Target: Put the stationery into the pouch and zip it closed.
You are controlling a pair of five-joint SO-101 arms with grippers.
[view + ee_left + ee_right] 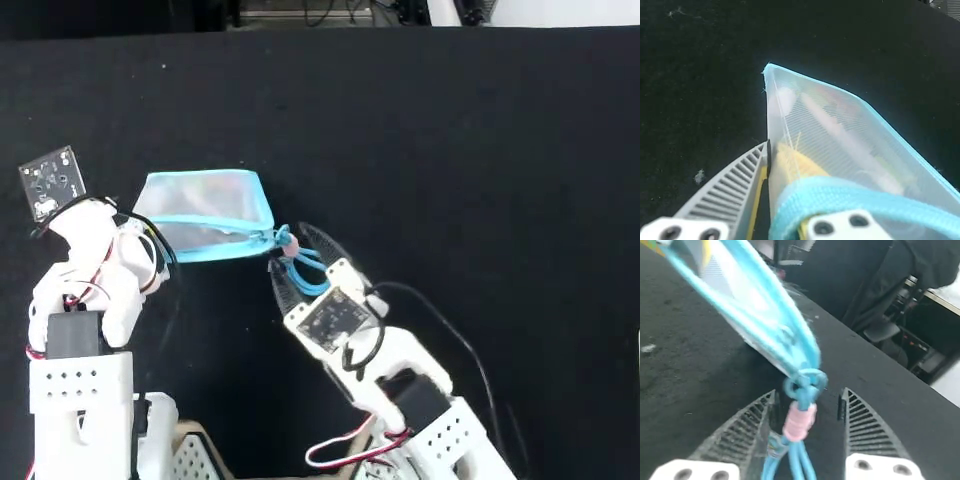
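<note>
left gripper (152,240) pinches the pouch (205,208) end opposite the zip pull (800,421); right gripper (300,262) jaws spread astride the pull, so close squarely on it, keep pouch taut

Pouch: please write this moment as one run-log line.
pouch: stationery inside | left hand: shut on pouch end | right hand: open around zip pull

Left claw (158,248) pinches the pouch (205,205); right claw (295,255) straddles its cord (306,272).
</note>
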